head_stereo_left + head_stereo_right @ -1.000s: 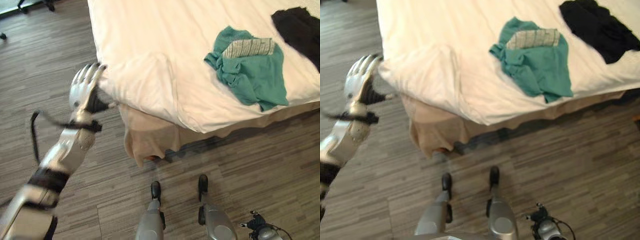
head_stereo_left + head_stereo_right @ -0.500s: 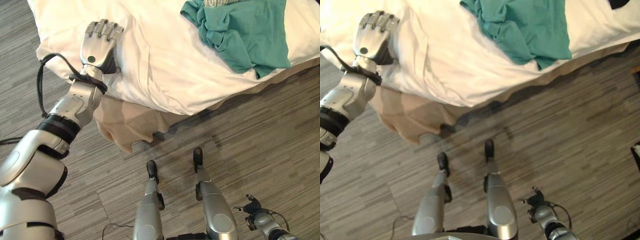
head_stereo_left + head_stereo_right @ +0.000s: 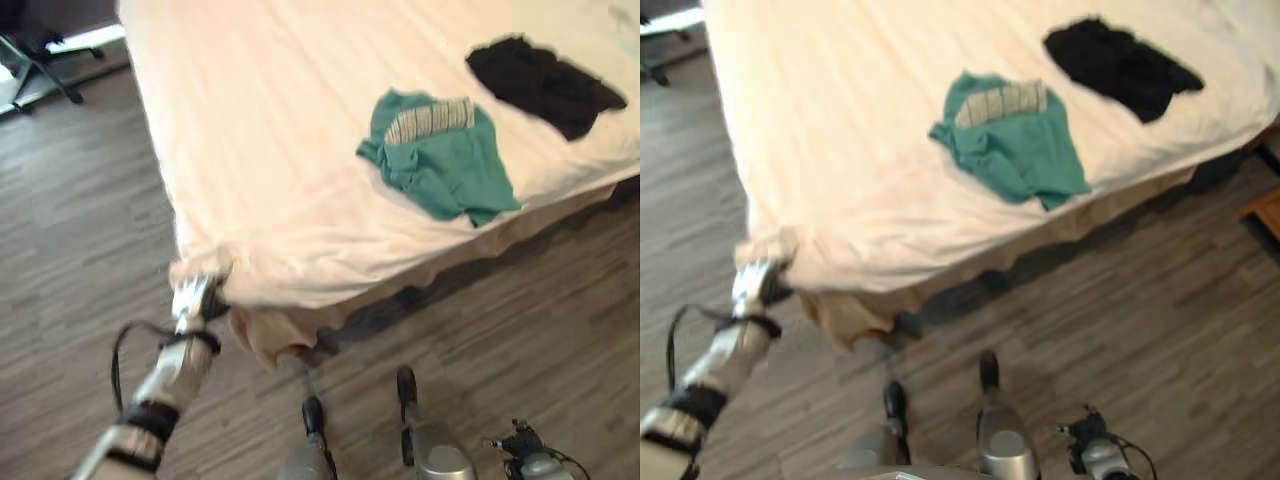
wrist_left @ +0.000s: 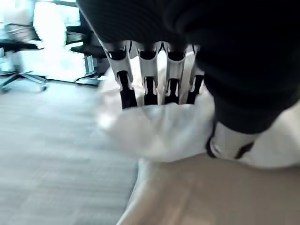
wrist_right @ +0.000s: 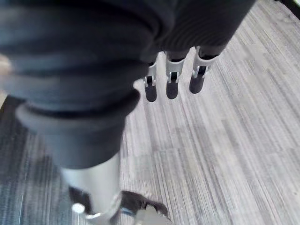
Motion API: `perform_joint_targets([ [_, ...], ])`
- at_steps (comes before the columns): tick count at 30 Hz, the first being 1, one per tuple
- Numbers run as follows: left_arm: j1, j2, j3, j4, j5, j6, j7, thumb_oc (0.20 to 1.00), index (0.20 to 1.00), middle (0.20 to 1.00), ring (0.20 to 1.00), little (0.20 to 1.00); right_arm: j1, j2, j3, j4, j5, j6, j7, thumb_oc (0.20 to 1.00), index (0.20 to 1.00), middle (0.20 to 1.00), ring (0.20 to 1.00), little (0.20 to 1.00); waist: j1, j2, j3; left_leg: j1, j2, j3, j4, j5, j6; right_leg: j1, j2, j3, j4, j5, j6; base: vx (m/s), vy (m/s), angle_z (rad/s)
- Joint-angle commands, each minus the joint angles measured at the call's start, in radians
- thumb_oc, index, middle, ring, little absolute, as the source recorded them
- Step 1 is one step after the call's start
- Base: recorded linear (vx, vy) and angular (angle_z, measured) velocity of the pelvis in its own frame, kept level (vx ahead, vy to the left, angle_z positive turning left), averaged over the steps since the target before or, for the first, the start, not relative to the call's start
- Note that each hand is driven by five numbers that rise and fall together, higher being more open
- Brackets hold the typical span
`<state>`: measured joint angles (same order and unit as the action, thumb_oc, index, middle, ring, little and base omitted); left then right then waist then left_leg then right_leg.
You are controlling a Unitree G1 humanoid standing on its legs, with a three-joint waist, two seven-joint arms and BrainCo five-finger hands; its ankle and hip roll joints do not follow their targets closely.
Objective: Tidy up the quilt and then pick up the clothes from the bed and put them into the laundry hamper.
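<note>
The left hand (image 3: 192, 299) was at the near corner of the bed, low at the robot's left side, with its fingers (image 4: 151, 86) curled over a bunched fold of the white quilt (image 3: 290, 180) and its thumb (image 4: 228, 142) pressed in from the other side, so the cloth was pinched between them. Around that grip the quilt's corner was gathered into small wrinkles, and just below it a tan bed skirt (image 3: 268, 338) hung down to the grey wood-plank floor (image 3: 80, 250). The right hand (image 5: 172, 80) hung over bare floor by the robot's right side, its fingers hanging relaxed and holding nothing. Farther up the bed, the quilt lay mostly flat and smooth across the mattress. On it, toward the robot's right and close to the near edge, was a crumpled teal garment (image 3: 440, 160) with a pale checked panel showing at its far side. Beyond that and farther right, well apart from the teal one, lay a black garment (image 3: 543, 84) in a loose heap, also on top of the quilt. Both pieces of clothing were untouched by either hand. At the far left, past the bed's corner, the base of an office chair (image 3: 45, 60) stood on the floor.
</note>
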<state>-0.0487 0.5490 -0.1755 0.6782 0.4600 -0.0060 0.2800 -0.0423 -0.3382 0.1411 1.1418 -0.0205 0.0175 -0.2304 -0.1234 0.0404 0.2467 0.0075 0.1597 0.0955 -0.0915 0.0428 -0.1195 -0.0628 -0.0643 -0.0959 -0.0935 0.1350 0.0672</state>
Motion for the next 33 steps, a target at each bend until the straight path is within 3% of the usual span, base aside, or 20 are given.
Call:
perform_joint_targets([
  [1,0.025,-0.011,-0.019,0.157,-0.094,-0.007,-0.011,1.000,1.000,1.000,1.000,1.000,0.002,-0.077,-0.040,-0.186,-0.018,-0.032,-0.051,1.000,1.000,1.000,1.000,1.000,0.046,-0.033,-0.005,0.075,-0.019,-0.059,0.004,-0.121,0.014,-0.010,-0.106,-0.046,0.069,-0.141,0.110,0.07,0.128,0.06],
  [3,0.135,-0.052,0.029,0.273,-0.083,0.000,-0.019,1.000,1.000,1.000,1.000,1.000,0.007,-0.144,-0.037,-0.451,-0.094,-0.062,-0.051,1.000,1.000,1.000,1.000,1.000,0.072,-0.040,-0.027,0.092,-0.021,-0.071,0.004,-0.132,0.018,0.019,-0.115,-0.058,0.068,-0.145,0.113,0.06,0.122,0.24],
  [4,0.164,-0.067,0.046,0.311,-0.083,0.001,-0.018,1.000,1.000,1.000,1.000,1.000,0.005,-0.167,-0.035,-0.544,-0.115,-0.075,-0.044,0.736,0.736,0.736,0.736,0.736,0.080,-0.044,-0.032,0.095,-0.022,-0.076,0.004,-0.134,0.019,0.026,-0.119,-0.064,0.068,-0.146,0.114,0.03,0.107,0.25],
  [5,0.188,-0.083,0.065,0.340,-0.091,-0.001,-0.010,1.000,1.000,1.000,1.000,1.000,0.000,-0.187,-0.036,-0.638,-0.121,-0.087,-0.039,0.200,0.200,0.200,0.200,0.200,0.089,-0.050,-0.037,0.092,-0.025,-0.082,0.004,-0.132,0.020,0.028,-0.126,-0.070,0.069,-0.143,0.115,-0.02,0.092,0.16],
  [6,0.203,-0.103,0.080,0.370,-0.113,-0.006,-0.003,1.000,1.000,1.000,1.000,1.000,-0.023,-0.203,-0.029,-0.694,-0.121,-0.097,-0.040,0.200,0.200,0.200,0.200,0.200,0.102,-0.055,-0.037,0.090,-0.027,-0.090,0.004,-0.131,0.020,0.029,-0.128,-0.077,0.070,-0.143,0.115,-0.06,0.104,0.30],
  [7,0.225,-0.130,0.076,0.396,-0.132,-0.015,0.004,1.000,1.000,1.000,1.000,1.000,-0.145,-0.225,0.014,-0.824,-0.123,-0.119,-0.047,0.200,0.200,0.200,0.200,0.200,0.145,-0.070,-0.024,0.078,-0.030,-0.117,0.004,-0.130,0.024,0.028,-0.137,-0.098,0.076,-0.145,0.116,-0.06,0.077,0.36],
  [9,0.222,-0.128,0.060,0.391,-0.129,-0.018,0.007,1.000,1.000,1.000,1.000,1.000,-0.220,-0.222,0.045,-0.843,-0.109,-0.129,-0.055,0.200,0.200,0.200,0.200,0.200,0.163,-0.079,-0.012,0.060,-0.036,-0.130,0.005,-0.121,0.026,0.017,-0.142,-0.105,0.078,-0.140,0.116,-0.14,0.013,0.37],
  [10,0.204,-0.125,0.030,0.365,-0.150,-0.022,0.014,1.000,1.000,1.000,1.000,1.000,-0.374,-0.206,0.110,-0.857,-0.068,-0.139,-0.080,0.200,0.200,0.200,0.200,0.200,0.207,-0.090,0.034,0.021,-0.038,-0.154,0.017,-0.111,0.028,-0.010,-0.147,-0.113,0.093,-0.138,0.114,-0.19,-0.014,0.44],
  [11,0.202,-0.126,0.031,0.365,-0.150,-0.022,0.014,1.000,1.000,1.000,1.000,1.000,-0.378,-0.206,0.111,-0.855,-0.068,-0.140,-0.080,0.200,0.200,0.200,0.200,0.200,0.205,-0.092,0.033,0.016,-0.041,-0.155,0.017,-0.108,0.028,-0.013,-0.150,-0.113,0.092,-0.135,0.115,-0.23,-0.019,0.43],
  [14,0.106,-0.106,-0.066,0.337,-0.199,-0.030,0.042,1.000,1.000,1.000,1.000,1.000,-0.741,-0.200,0.255,-0.763,-0.001,-0.124,-0.125,0.200,0.200,0.200,0.200,0.200,0.298,-0.107,0.148,-0.121,-0.057,-0.206,0.088,-0.083,0.020,-0.094,-0.168,-0.134,0.124,-0.121,0.110,-0.28,-0.037,0.16],
  [19,0.013,-0.096,-0.173,0.298,-0.229,-0.044,0.057,1.000,1.000,1.000,1.000,1.000,-0.980,-0.154,0.340,-0.601,0.089,-0.114,-0.165,0.200,0.200,0.200,0.200,0.200,0.356,-0.092,0.238,-0.276,-0.073,-0.249,0.143,-0.054,0.003,-0.185,-0.190,-0.171,0.158,-0.118,0.105,-0.14,-0.023,0.28],
  [23,-0.041,-0.116,-0.224,0.273,-0.255,-0.042,0.066,1.000,1.000,1.000,1.000,1.000,-0.992,-0.075,0.361,-0.463,0.149,-0.101,-0.173,0.200,0.200,0.200,0.200,0.200,0.376,-0.060,0.273,-0.355,-0.082,-0.268,0.153,-0.032,0.000,-0.248,-0.195,-0.195,0.191,-0.132,0.098,-0.10,0.005,0.35],
  [27,-0.045,-0.152,-0.238,0.298,-0.249,-0.030,0.072,1.000,1.000,1.000,1.000,1.000,-0.839,0.038,0.392,-0.297,0.143,-0.066,-0.120,0.200,0.200,0.200,0.200,0.200,0.365,-0.037,0.273,-0.395,-0.095,-0.276,0.170,-0.039,0.008,-0.290,-0.199,-0.195,0.223,-0.145,0.096,-0.03,0.017,0.15],
  [31,-0.043,-0.169,-0.214,0.338,-0.242,-0.015,0.068,1.000,1.000,1.000,1.000,1.000,-0.681,0.092,0.435,-0.350,0.173,-0.070,-0.033,0.200,0.200,0.200,0.200,0.200,0.347,-0.039,0.273,-0.361,-0.099,-0.268,0.166,-0.048,0.015,-0.258,-0.205,-0.189,0.207,-0.140,0.101,0.01,0.028,0.03],
  [33,-0.029,-0.186,-0.181,0.387,-0.241,-0.001,0.050,1.000,1.000,1.000,1.000,1.000,-0.542,0.098,0.514,-0.528,0.210,-0.089,0.096,0.200,0.200,0.200,0.200,0.200,0.327,-0.053,0.258,-0.296,-0.099,-0.253,0.149,-0.066,0.018,-0.194,-0.207,-0.183,0.174,-0.131,0.108,0.07,0.033,-0.10],
])
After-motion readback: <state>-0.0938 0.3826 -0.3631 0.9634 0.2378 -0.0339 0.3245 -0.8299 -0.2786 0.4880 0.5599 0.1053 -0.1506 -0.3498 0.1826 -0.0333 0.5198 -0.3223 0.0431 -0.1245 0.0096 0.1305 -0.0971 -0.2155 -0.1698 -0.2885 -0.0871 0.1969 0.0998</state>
